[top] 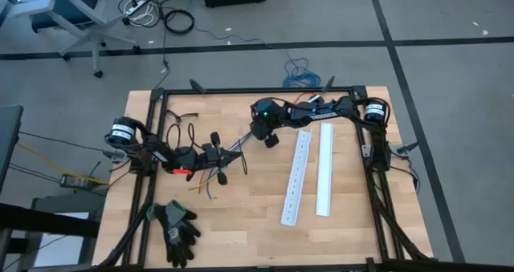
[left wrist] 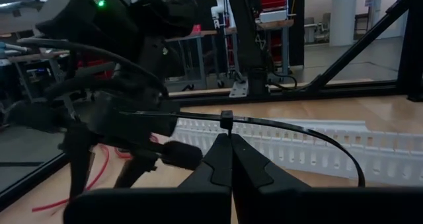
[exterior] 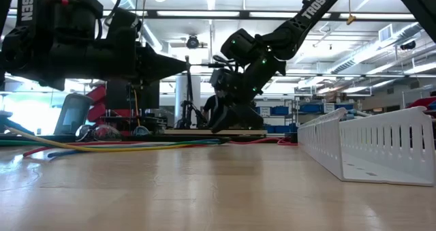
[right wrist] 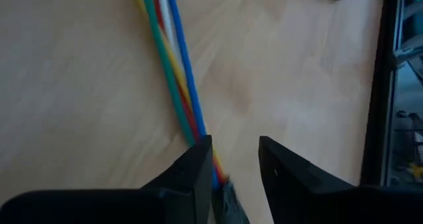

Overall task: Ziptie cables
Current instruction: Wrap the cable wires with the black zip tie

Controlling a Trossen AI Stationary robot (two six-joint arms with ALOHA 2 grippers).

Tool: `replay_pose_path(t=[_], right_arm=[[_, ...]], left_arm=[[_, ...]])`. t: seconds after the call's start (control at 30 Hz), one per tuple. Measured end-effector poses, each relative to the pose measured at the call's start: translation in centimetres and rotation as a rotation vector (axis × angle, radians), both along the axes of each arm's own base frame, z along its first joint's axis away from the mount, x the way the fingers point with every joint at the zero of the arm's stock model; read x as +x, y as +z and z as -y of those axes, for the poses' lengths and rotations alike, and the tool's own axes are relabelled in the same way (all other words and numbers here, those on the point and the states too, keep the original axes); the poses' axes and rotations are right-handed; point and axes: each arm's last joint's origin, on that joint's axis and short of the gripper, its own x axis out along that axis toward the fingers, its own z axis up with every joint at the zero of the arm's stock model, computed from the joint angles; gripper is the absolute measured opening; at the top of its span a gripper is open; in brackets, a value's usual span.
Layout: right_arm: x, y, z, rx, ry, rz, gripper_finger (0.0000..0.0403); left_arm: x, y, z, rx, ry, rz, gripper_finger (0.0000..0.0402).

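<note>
Left tool (left wrist: 230, 139) pinches thin black ziptie (left wrist: 297, 128); smooth coloured cables (right wrist: 173, 65) lie straight

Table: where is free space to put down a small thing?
The table is bare between the gloves and the white ducts, and right of them. It is crowded around the cables, where the left gripper and right gripper meet.

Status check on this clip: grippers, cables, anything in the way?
Left gripper shut on zip tie. Right gripper open, low over the cables. Cables flat on table, not yet tied. White ducts lie aside.
</note>
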Motion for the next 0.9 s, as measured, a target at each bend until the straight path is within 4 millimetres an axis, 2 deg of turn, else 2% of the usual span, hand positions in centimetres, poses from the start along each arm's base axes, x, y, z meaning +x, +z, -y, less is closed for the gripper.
replay_pose_path(t=[0.3,0.4,0.57,0.63,0.73,0.9], right_arm=[[-0.5,-0.2,1.1,0.13,-0.069,0.013,0.0095],[0.1,-0.6,1.5,0.177,-0.122,0.015,0.0088],[2.5,1.7,0.5,0.289,-0.199,0.142,0.0083],[2.8,2.3,0.1,0.3,-0.192,0.139,0.0083],[3.1,3.1,0.2,0.229,-0.184,0.142,0.0084],[3.2,4.0,0.0,0.178,-0.31,0.165,0.0082]], left_arm=[[0.0,0.0,0.0,0.001,0.0,0.0,0.0],[0.0,0.0,0.0,0.001,0.001,0.001,0.0],[0.0,0.0,0.0,-0.003,0.001,0.003,0.0],[0.0,0.0,0.0,-0.005,0.0,0.003,0.0],[0.0,0.0,0.0,-0.008,-0.001,0.004,0.0],[0.0,0.0,0.1,-0.015,-0.011,0.003,0.0001]])
